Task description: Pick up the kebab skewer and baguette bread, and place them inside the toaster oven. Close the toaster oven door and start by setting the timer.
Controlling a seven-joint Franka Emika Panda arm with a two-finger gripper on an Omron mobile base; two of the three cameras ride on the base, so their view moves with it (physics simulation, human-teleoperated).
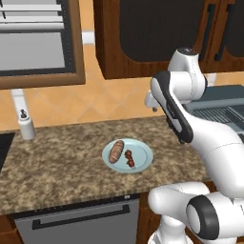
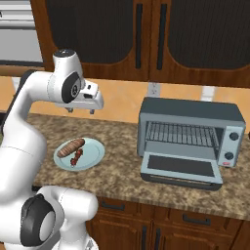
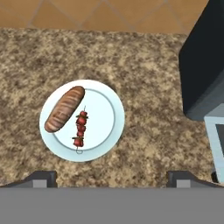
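So gripper hangs high over the counter, jaws spread wide, nothing held. In the hand view the plate sits at about 11 o'clock from the fingertips, well below them. On it, kebab skewer lies beside baguette bread, skewer's long axis running 12 to 6, bread tilted 1 to 7. Toaster oven stands off at 3 o'clock, toaster oven door dropped open. My read: shift toward 11, descend, jaws across the stick
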